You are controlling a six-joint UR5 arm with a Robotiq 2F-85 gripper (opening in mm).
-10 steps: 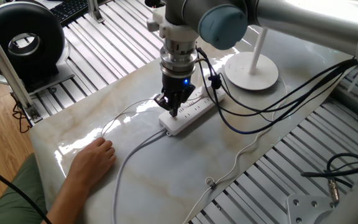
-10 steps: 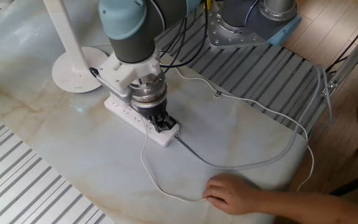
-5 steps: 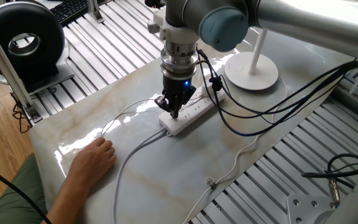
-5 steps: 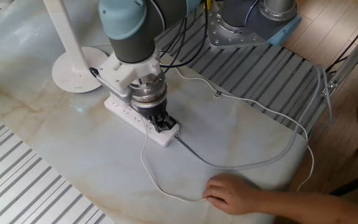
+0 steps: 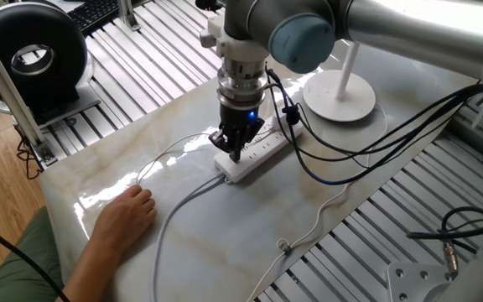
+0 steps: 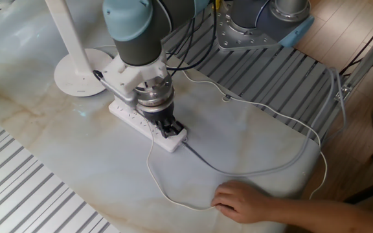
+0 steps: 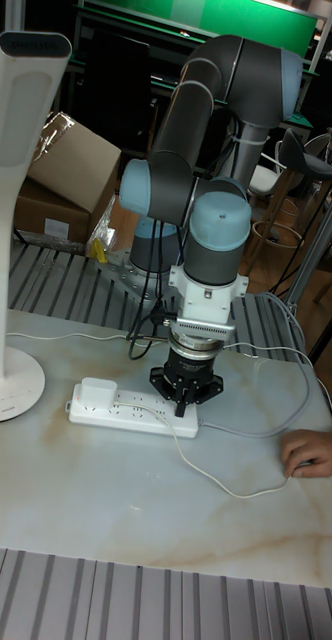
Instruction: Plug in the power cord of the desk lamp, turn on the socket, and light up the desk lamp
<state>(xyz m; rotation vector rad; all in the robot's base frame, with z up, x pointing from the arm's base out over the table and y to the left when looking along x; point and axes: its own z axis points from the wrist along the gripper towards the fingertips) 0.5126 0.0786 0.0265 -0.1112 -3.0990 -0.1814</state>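
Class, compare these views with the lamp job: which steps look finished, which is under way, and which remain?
Done: a white plug sits in the socket, at the end nearest the desk lamp. In hand: the tool, closed, points down at the socket's other end, where its grey cable leaves; contact with the switch is hidden. Left: the lamp shows no light.

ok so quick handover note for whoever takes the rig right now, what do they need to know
Gripper: fingers look shut, holding nothing, tip down at the grey-cable end of the long white power strip.
Small white boxy plug: seated in the strip's other end; its thin white cord loops to a person's hand on the table.
White disc-base desk lamp: beside the strip, no glow visible.
Done: plugging in. Left: likely the strip's switch, then the lamp.
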